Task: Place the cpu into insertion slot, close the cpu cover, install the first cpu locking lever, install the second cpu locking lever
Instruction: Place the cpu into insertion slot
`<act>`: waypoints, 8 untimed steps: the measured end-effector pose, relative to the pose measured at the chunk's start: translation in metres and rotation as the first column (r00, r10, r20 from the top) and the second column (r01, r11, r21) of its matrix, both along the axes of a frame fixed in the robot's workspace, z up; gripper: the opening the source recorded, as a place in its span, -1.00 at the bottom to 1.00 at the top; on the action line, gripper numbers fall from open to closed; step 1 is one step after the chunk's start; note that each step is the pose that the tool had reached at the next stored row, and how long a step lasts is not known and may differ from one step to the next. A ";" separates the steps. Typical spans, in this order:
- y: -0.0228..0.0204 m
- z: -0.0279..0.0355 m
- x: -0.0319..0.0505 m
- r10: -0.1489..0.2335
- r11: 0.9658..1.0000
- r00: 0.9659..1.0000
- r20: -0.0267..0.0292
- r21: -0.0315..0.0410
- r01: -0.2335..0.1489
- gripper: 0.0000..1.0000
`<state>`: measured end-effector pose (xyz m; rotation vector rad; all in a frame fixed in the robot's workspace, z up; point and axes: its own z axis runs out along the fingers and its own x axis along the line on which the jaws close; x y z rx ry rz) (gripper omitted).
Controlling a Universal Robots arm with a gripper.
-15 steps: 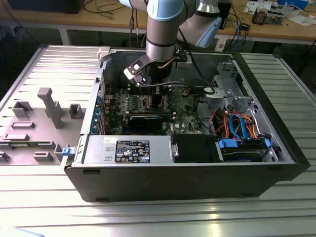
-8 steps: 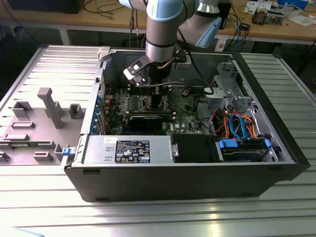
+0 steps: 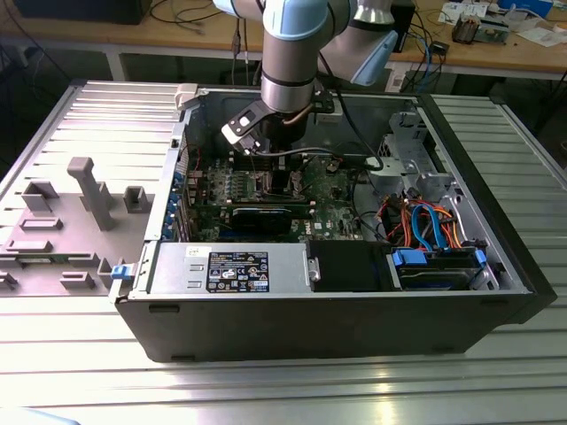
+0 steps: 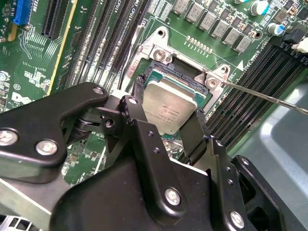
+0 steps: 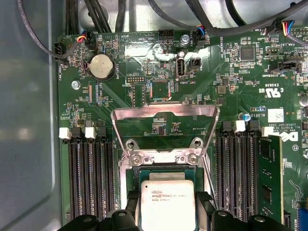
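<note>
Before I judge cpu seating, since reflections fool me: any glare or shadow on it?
First wrist view: cpu evenly lit, glare on cover and board; second wrist view: soft sheen on cpu; exterior view: glare streaks on table.

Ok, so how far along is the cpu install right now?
Nothing finished yet. In hand: the tool grips the cpu right over the insertion slot; I can't tell if it's seated. Left: the cpu cover lies flipped open, and a locking lever sticks out unlatched.
</note>
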<state>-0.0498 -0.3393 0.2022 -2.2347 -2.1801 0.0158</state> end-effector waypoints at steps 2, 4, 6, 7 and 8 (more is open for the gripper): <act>0.0000 0.0000 0.0000 0.000 1.000 1.000 0.000 0.000 0.000 0.09; 0.0000 -0.0001 0.0000 0.000 1.000 1.000 0.000 0.000 0.000 0.11; 0.0000 -0.0001 0.0000 0.000 1.000 1.000 0.000 0.000 0.000 0.24; 0.0000 -0.0001 0.0000 0.000 1.000 1.000 0.000 0.000 0.000 0.24; 0.0000 -0.0002 0.0000 0.000 1.000 1.000 0.000 0.000 0.000 0.24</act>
